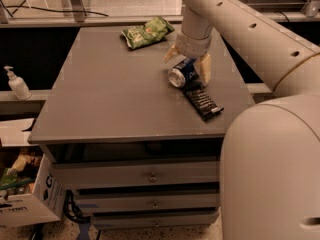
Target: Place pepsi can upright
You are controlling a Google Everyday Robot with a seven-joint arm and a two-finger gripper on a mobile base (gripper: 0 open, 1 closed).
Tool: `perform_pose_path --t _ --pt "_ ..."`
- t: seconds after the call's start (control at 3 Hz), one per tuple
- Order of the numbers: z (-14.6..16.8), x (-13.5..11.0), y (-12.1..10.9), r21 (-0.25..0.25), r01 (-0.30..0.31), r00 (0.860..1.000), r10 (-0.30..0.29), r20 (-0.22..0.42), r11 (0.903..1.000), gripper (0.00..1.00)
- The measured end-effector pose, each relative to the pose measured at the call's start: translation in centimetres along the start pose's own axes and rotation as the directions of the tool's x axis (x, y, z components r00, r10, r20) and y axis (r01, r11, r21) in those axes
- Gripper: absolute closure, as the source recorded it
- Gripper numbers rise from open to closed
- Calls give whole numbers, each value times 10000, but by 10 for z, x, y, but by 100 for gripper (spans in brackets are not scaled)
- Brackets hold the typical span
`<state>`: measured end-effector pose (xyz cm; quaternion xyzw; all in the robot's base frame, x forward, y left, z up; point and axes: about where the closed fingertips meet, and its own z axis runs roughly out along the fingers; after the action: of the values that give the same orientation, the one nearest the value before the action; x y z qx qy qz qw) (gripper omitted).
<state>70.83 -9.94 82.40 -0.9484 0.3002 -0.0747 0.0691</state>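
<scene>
The pepsi can, dark blue with a silver end, lies on its side on the grey table, its silver end facing the front left. My gripper hangs straight down over the can. One cream finger stands at the can's right side and the other finger sits at its back left, so the jaws straddle the can's far part and are starting to close on it. The can still rests on the table.
A flat black snack bar wrapper lies just in front of the can on the right. A green crinkly snack bag lies at the table's back. A soap bottle stands on a ledge at left. Drawers sit under the table.
</scene>
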Motion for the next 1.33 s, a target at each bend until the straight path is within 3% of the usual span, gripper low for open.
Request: perform_pose_path --t 1.0,1.33 --pt "-9 16 -15 -76 867 9935 -871 -729 9962 88" --pt "-25 16 -23 235 1526 9848 -1500 -871 9880 100"
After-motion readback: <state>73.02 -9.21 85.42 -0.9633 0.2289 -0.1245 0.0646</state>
